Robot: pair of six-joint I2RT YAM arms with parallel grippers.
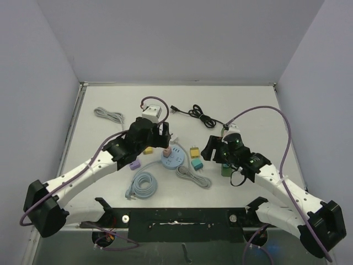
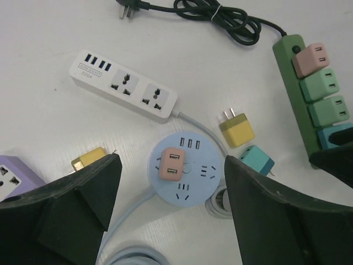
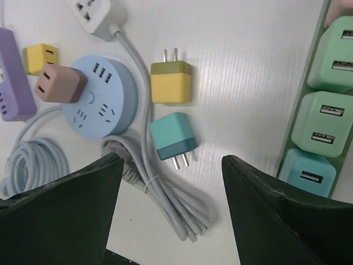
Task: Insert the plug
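Left gripper (image 2: pixel 172 176) over pink plug (image 2: pixel 172 164), jaws apart

Top camera looks down; close wrist cameras share round socket (image 2: pixel 194 183)

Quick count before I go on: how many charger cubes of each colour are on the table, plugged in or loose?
Pink cubes: 2
Yellow cubes: 2
Green cubes: 2
Teal cubes: 2
Total: 8

Pink plug (image 2: pixel 171 164), pale blue round socket (image 2: pixel 190 185), yellow plug (image 2: pixel 237 130), teal plug (image 2: pixel 257 160), green power strip (image 2: pixel 288 74), white power strip (image 2: pixel 124 85), black cable (image 2: pixel 209 15).
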